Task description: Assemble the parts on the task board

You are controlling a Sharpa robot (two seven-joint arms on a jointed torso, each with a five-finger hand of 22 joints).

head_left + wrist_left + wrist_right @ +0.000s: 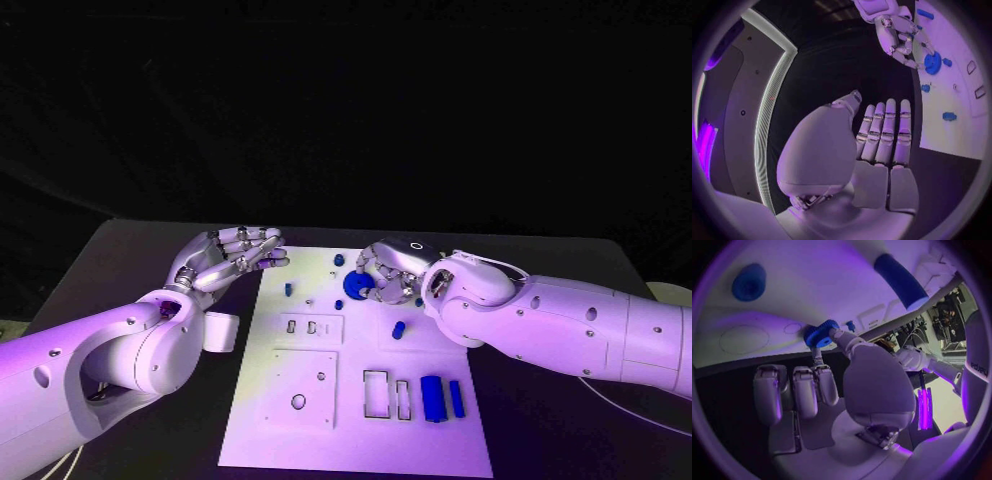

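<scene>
The white task board (pixel 361 440) lies in the middle of the black table. My right hand (pixel 392 268) reaches over the board's far part and pinches a blue toothed wheel (pixel 356 287) between thumb and a finger; the right wrist view shows the wheel (pixel 821 333) at my fingertips, close above the board. My left hand (pixel 228 255) hovers off the board's far left corner, palm up, fingers (pixel 882 132) slightly bent and close together, holding nothing. Two blue blocks (pixel 433 398) stand near the board's front right. A small blue peg (pixel 398 330) lies mid-board.
More small blue parts sit near the board's far edge (pixel 339 259) and its left edge (pixel 289 289). Rectangular recesses (pixel 378 393) and a round hole (pixel 299 401) mark the front half. Bare black table (pixel 144 260) lies left of the board.
</scene>
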